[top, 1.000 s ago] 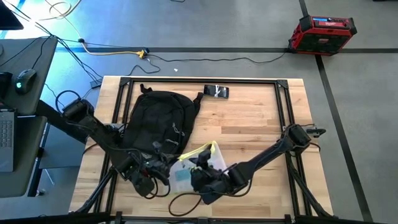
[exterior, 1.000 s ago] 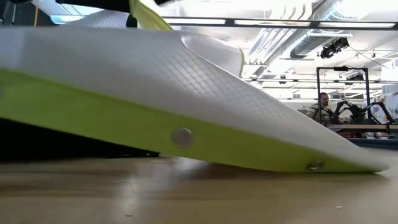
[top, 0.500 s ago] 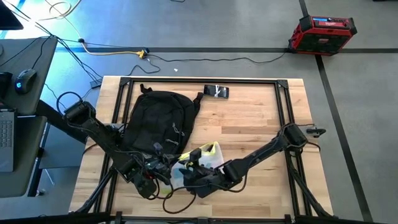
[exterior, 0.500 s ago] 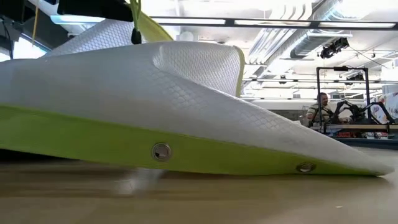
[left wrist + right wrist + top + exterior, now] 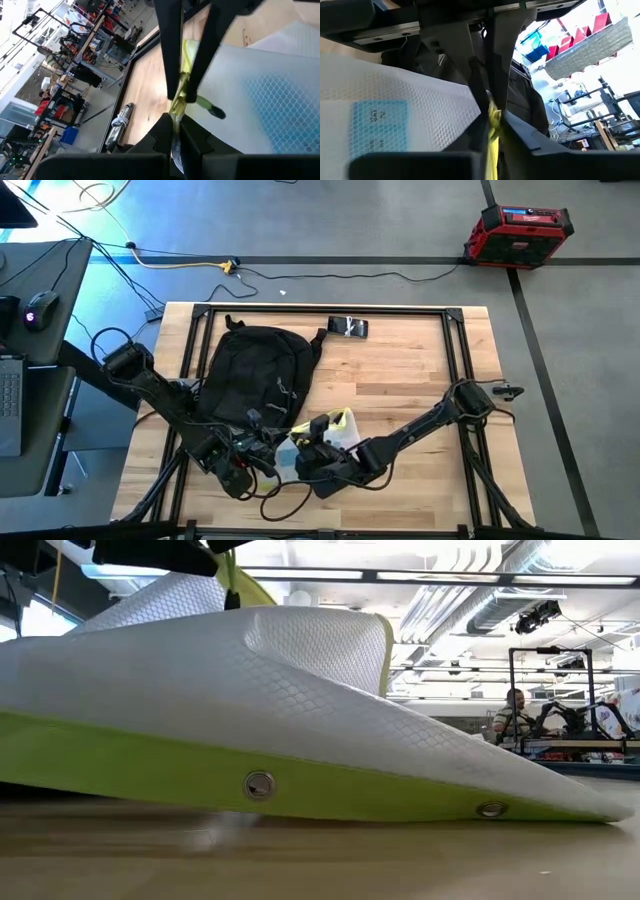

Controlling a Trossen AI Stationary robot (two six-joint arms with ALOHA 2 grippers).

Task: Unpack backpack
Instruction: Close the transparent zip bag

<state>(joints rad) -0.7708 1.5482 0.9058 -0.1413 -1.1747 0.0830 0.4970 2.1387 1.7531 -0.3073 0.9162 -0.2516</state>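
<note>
Wooden tabletop (image 5: 400, 380): large black fabric backpack (image 5: 255, 370) lying left of centre. Right gripper (image 5: 305, 448) and left gripper (image 5: 268, 452), near front edge, both clamped on white mesh pouch with lime-green trim (image 5: 325, 435).

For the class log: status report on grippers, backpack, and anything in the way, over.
Left gripper and right gripper both shut on white-and-lime pouch. Backpack flat on table. Small dark object beyond, clear.

Pouch (image 5: 300, 690): white quilted plastic, honeycomb texture, slight sheen, lime-green smooth edge band, round metal snaps (image 5: 259, 784). Backpack (image 5: 255, 370): matt black cloth. Table (image 5: 400, 370): light wood, smooth.
</note>
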